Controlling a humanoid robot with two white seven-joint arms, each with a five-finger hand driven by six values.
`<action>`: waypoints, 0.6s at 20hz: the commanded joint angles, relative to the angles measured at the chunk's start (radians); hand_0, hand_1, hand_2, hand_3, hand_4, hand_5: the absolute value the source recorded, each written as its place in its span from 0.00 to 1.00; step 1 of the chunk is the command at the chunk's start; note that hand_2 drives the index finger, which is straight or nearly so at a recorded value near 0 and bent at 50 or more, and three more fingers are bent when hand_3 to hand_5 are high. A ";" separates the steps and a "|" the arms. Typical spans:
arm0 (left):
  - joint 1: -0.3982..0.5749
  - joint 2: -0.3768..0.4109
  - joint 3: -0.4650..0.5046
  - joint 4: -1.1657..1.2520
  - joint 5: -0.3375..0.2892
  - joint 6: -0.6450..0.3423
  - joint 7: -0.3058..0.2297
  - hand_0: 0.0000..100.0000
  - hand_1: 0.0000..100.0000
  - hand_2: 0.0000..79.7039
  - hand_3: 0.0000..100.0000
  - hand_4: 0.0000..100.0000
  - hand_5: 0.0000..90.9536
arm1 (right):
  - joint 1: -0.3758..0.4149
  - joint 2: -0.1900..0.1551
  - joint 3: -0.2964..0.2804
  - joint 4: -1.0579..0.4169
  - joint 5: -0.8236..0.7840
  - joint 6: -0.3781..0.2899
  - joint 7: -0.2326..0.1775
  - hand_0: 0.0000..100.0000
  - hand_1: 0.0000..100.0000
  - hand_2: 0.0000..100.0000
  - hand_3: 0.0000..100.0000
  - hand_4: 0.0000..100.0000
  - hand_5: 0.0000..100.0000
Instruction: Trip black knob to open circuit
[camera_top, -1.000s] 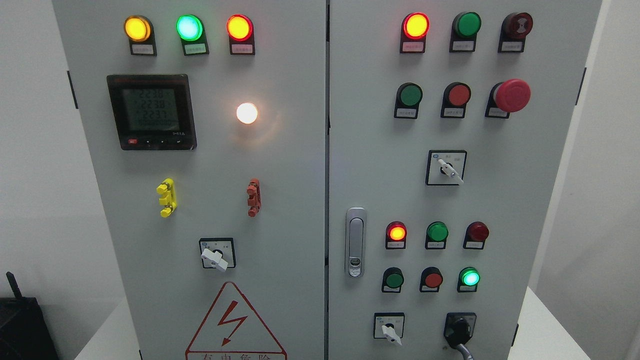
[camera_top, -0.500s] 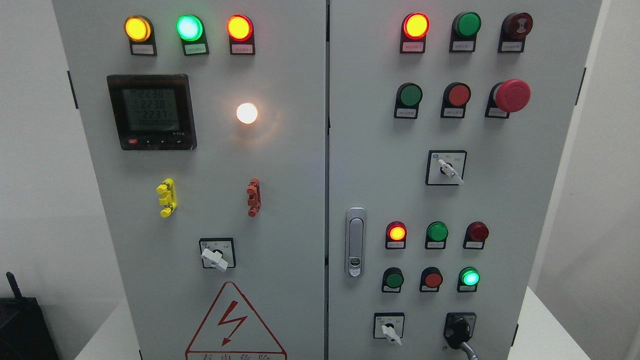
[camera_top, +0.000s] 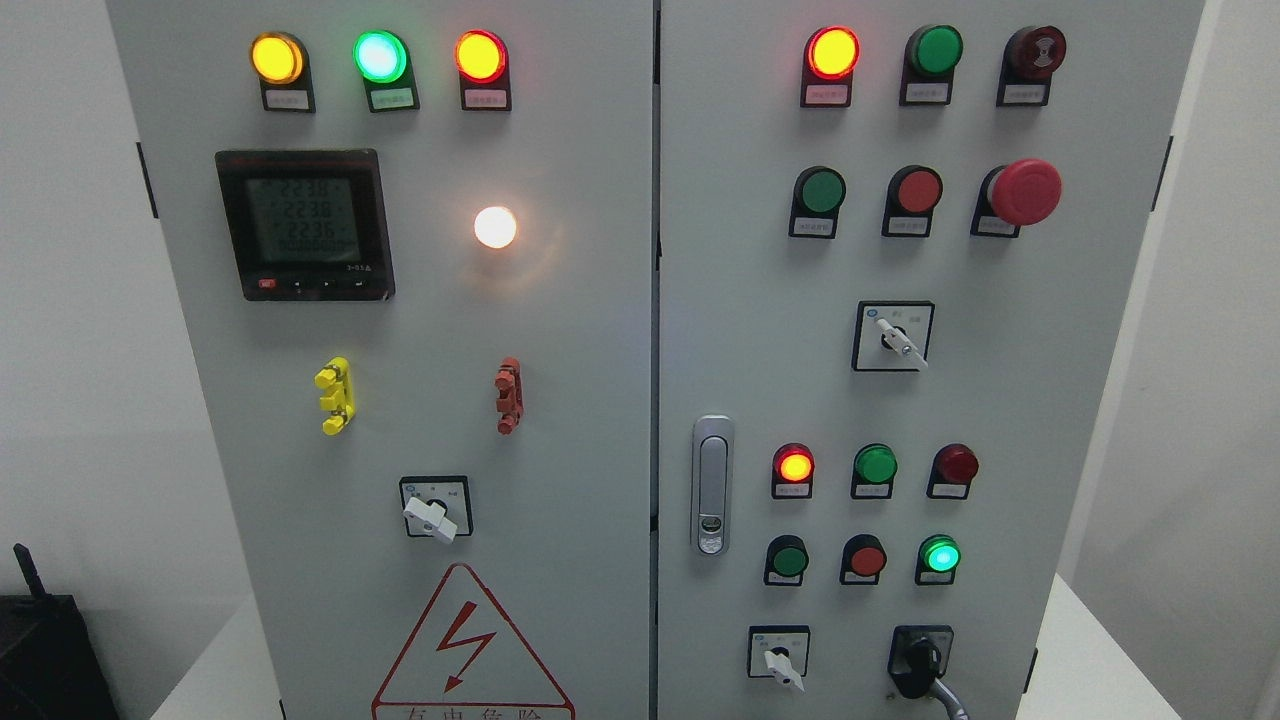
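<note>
**Reaching for the black knob**

A metallic fingertip is touching the black knob at the right door's bottom corner; the hand itself is showing too little to tell its state or side. Judging by this, turning comes next, needing a firm grip.

Plain white walls are standing bare on both sides of the grey cabinet, which is filling most of the view and sitting on a white surface that is showing at its lower corners. A black box with a short antenna is resting in the lower left corner against the wall. Soft, even light is falling across the room, and the right wall is looking slightly greyer in shade.
</note>
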 joint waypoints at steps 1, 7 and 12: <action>0.000 0.000 0.001 -0.016 0.000 0.000 0.000 0.12 0.39 0.00 0.00 0.00 0.00 | 0.001 -0.032 -0.017 0.001 0.000 0.002 0.001 0.00 0.00 0.07 1.00 1.00 0.98; 0.000 0.000 0.001 -0.016 0.000 0.000 0.000 0.12 0.39 0.00 0.00 0.00 0.00 | 0.003 -0.041 -0.020 -0.001 0.000 0.002 0.001 0.00 0.00 0.07 1.00 0.99 0.98; 0.000 0.000 -0.001 -0.016 0.000 0.000 0.000 0.12 0.39 0.00 0.00 0.00 0.00 | 0.017 -0.040 -0.023 -0.004 -0.002 0.000 0.001 0.00 0.00 0.07 1.00 0.99 0.97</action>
